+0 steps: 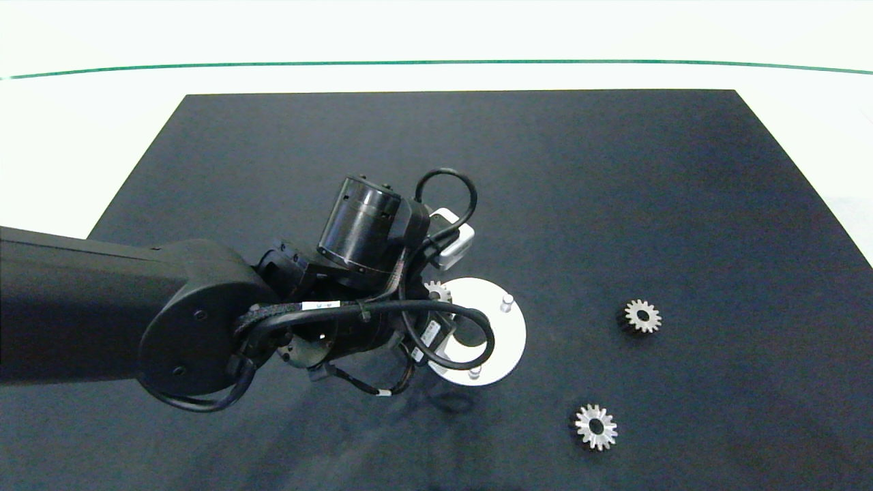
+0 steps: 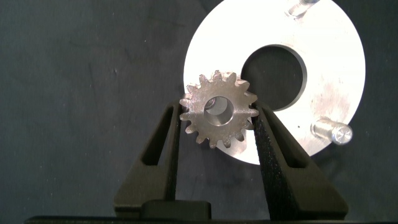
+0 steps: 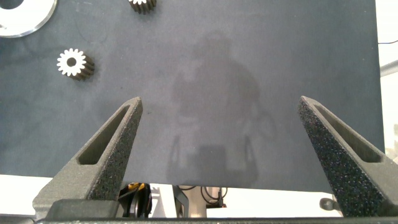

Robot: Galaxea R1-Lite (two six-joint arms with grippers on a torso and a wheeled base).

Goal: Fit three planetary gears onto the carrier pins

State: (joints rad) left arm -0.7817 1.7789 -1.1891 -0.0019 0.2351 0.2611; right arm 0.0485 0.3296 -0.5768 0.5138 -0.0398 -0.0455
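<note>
One planetary gear (image 2: 219, 112) is gripped in the left gripper (image 2: 217, 127) jaws over the disc's (image 1: 508, 337) left pin – centre the bore, lower squarely; right gripper (image 3: 227, 134) idle, jaws released.

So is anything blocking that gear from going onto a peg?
Nothing visible. The left gripper holds the gear over the disc's edge. The two pegs in view stand bare; the third is out of sight.
</note>
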